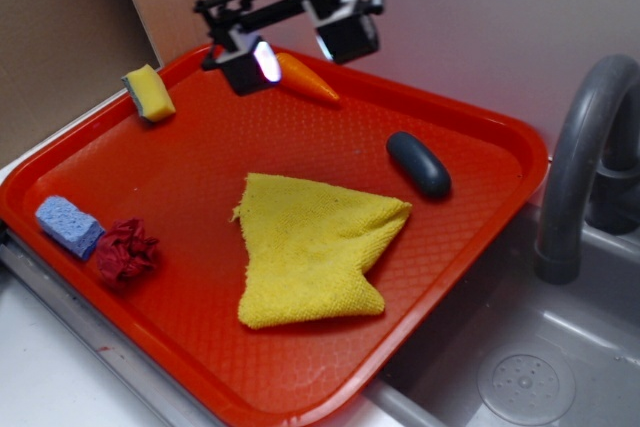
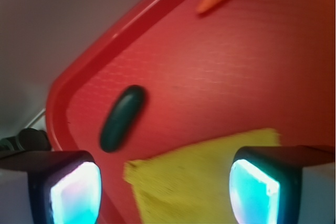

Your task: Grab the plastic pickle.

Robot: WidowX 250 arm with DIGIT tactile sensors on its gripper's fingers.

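The plastic pickle [image 1: 419, 164], a dark grey-green capsule, lies on the red tray [image 1: 180, 147] near its right rim. In the wrist view the pickle [image 2: 122, 117] shows up left of centre, beside the tray's edge. My gripper [image 1: 300, 47] hangs open high over the tray's back edge, well to the left of the pickle. Nothing is between its fingers [image 2: 76, 192]. Its pads glow pale blue in the wrist view, with my gripper [image 2: 165, 192] framing a yellow cloth below.
An orange carrot [image 1: 307, 77] lies just under the gripper. A yellow cloth [image 1: 315, 247] covers the tray's middle. A yellow sponge [image 1: 149, 93], a blue sponge [image 1: 68, 225] and a red crumpled rag [image 1: 126, 251] sit at the left. A grey faucet [image 1: 580, 167] and sink stand right.
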